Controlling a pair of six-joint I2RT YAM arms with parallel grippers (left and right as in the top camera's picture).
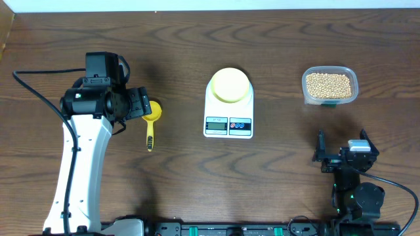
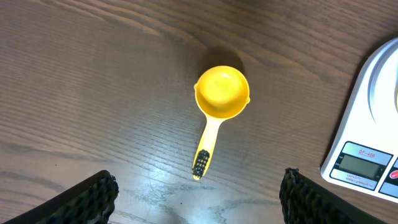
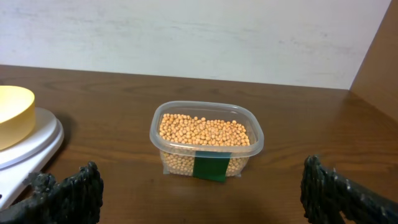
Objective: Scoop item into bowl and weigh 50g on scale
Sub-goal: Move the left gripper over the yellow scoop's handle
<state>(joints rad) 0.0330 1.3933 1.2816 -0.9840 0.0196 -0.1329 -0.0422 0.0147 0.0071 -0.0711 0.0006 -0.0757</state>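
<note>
The tan beans [image 1: 329, 84] fill a clear plastic tub [image 1: 352, 90] at the back right; they also show in the right wrist view [image 3: 205, 130]. The pale yellow-green bowl [image 1: 230, 84] sits empty on the white scale [image 1: 228, 124] at the centre, and both show at the left edge of the right wrist view, bowl [image 3: 12, 115] on scale [image 3: 31, 146]. A bright yellow scoop [image 1: 151, 118] lies on the table left of the scale, cup away from me in the left wrist view [image 2: 221, 93]. My left gripper [image 2: 196, 199] is open above the scoop. My right gripper [image 3: 199, 193] is open, short of the tub.
The scale's corner with its display [image 2: 364, 165] shows at the right in the left wrist view. A pale wall [image 3: 186, 31] runs behind the table. Bare wood table [image 1: 275, 170] lies between the scale and the right arm.
</note>
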